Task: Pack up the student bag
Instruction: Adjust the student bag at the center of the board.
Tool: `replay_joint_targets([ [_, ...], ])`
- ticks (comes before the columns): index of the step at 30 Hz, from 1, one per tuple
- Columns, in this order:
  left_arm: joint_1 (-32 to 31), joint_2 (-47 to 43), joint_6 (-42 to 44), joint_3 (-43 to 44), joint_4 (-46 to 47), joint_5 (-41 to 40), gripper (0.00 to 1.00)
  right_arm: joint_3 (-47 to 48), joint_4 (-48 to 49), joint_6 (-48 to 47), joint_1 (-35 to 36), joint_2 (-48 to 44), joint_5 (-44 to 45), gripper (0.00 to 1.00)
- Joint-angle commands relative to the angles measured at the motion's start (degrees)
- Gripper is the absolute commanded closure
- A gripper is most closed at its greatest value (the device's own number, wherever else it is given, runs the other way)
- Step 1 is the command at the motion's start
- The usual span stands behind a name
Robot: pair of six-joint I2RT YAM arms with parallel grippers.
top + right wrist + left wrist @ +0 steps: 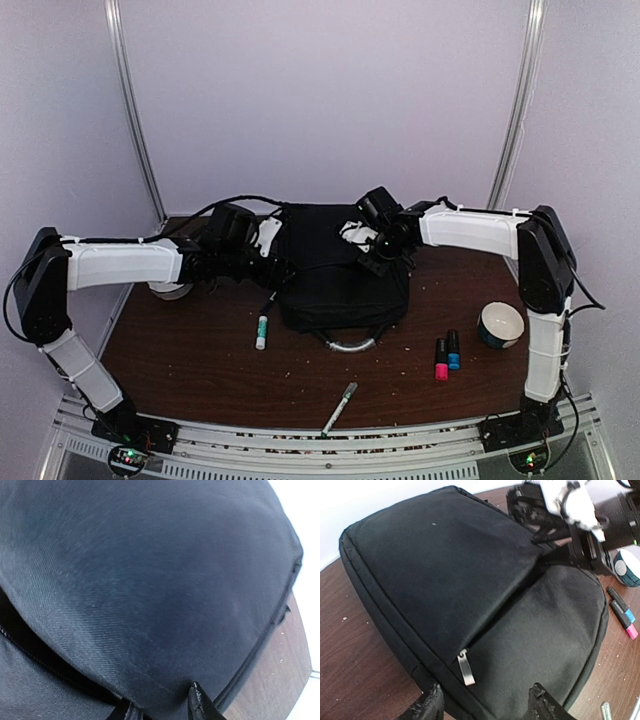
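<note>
Step in hand, by look of it: getting large black soft fabric backpack (340,275) open. It lies flat mid-table, between both arms.
Your left gripper (486,695): jaws apart, straddling bag edge just beside metal zipper pull (466,666).
Your right gripper (162,698): jaws narrow around fabric fold; cannot tell if clamped.
Next: you need firm pinch on pull, with bag held taut.
Pocket zipped, contents hidden.
White-lined teal bowl (501,324) seems empty.

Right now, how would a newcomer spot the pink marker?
Start at the black student bag mid-table and look right towards the white bowl. Between them two short dark markers lie side by side. The pink marker is the one nearer the bag, left of the blue marker.
</note>
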Motion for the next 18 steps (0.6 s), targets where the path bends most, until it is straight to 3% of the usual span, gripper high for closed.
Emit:
replay_joint_targets([
  [1, -0.4, 0.2, -0.6, 0.2, 3.1, 0.5, 0.41, 5.6, 3.2, 2.6, -1.5, -0.7, 0.5, 0.69],
  [6, -0.4, -0.6, 0.0, -0.4, 2.5, -0.2, 0.40, 3.8, -7.0, -3.9, -1.0, -5.4, -19.3, 0.64],
  [10, -0.4, -1.9, 0.5, -1.3, 1.5, -1.3, 0.40, -3.7, -15.2, -13.0, -0.1, -11.7, -35.3, 0.61],
  [18, -0.4, -4.1, 1.9, -2.3, -1.9, -3.7, 0.40, -18.4, -18.6, -23.6, 8.4, -18.9, -35.6, 0.61],
])
